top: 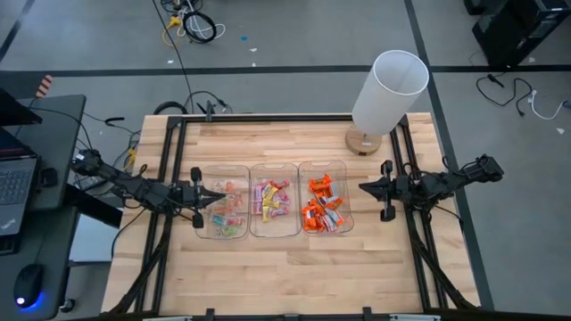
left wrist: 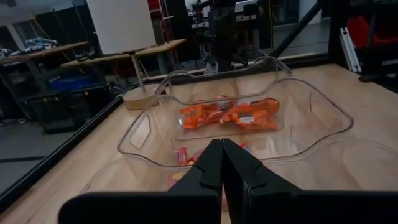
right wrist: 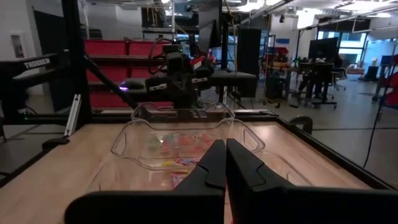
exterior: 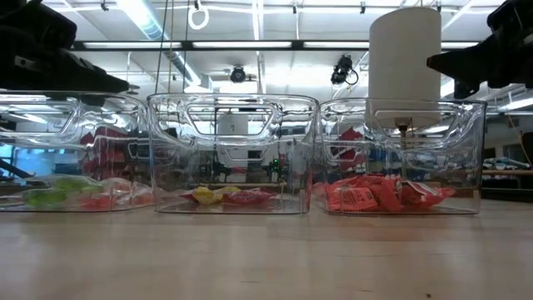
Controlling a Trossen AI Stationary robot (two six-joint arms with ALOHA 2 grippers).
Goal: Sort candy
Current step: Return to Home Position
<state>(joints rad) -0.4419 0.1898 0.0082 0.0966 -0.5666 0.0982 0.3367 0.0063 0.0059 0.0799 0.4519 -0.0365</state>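
The candy (top: 321,207) lay sorted in three clear bins (top: 274,166) mid-table. My left gripper (top: 219,197) and right gripper (top: 362,187) hung at the row's ends, pinched closed, empty. I judged only homing remained, without nudging bins.

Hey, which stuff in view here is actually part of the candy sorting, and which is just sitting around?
Job: orange candy, pink-yellow candy, green-red candy, three clear bins.
Lying about: white lamp, laptop, floor cables.

Near wooden table (top: 294,276) strip lies open
Clear plastic bins (top: 274,199) span between left gripper (top: 221,197) and right gripper (top: 361,187); white cylindrical lamp (top: 390,85) blocks back right corner.
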